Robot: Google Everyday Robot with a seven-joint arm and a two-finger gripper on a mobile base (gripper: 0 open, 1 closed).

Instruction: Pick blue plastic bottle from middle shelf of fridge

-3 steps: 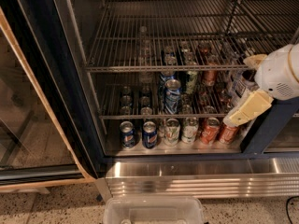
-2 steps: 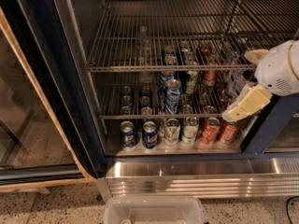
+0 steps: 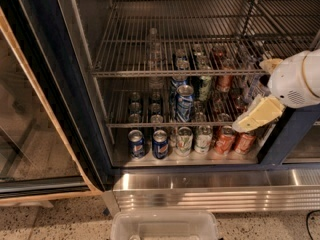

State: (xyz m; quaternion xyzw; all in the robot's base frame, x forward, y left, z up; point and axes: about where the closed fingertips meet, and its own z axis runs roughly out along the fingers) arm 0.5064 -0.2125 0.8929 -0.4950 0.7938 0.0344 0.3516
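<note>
Tool (image 3: 257, 115) seemingly unmoved at right of fridge (image 3: 287, 134).

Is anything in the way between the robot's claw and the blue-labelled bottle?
Nothing visible. The gripper hangs at the right of the fridge, directly in front of the bottle on the middle shelf. A red can stands to its left, not between.

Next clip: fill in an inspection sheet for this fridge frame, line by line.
Surface: middle shelf, wire rack inside the fridge.
Job's things: blue plastic bottle, far right, partly hidden by the arm.
Clutter: tall blue can on the shelf; soda cans below; clear bin on the floor.
Grippers: gripper at the shelf's right end, just below the bottle.
Cables: dark cable, bottom right.
Surroundings: glass door on the left.
</note>
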